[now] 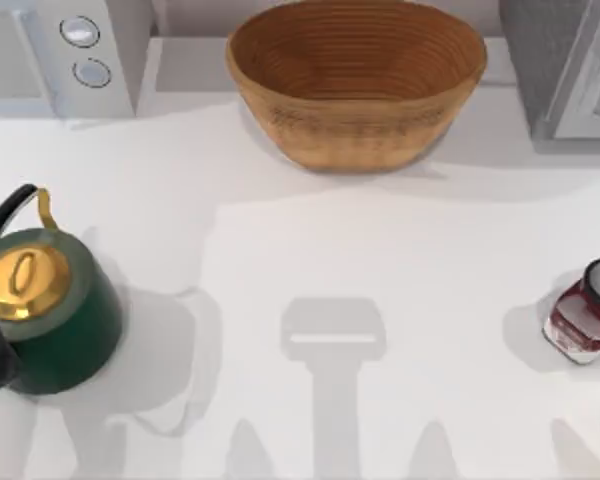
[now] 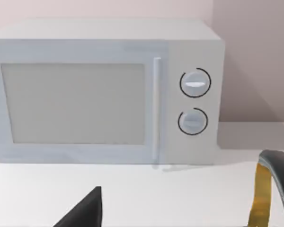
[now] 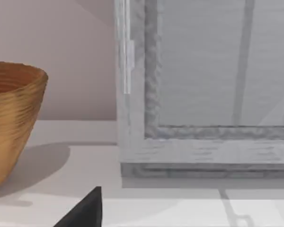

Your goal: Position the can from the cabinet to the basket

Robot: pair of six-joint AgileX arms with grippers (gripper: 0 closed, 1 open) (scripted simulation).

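The cabinet [image 1: 565,60] at the bench's [image 1: 310,250] back right corner is cut off; its door [image 3: 203,71] hides the inside. Each hand's state: empty.

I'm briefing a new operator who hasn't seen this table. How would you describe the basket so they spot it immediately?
Start at the back edge of the white table, midway between the white microwave and the grey cabinet. The basket stands there: a big oval bowl of tan wicker with ribbed rings inside. It is the only woven thing.
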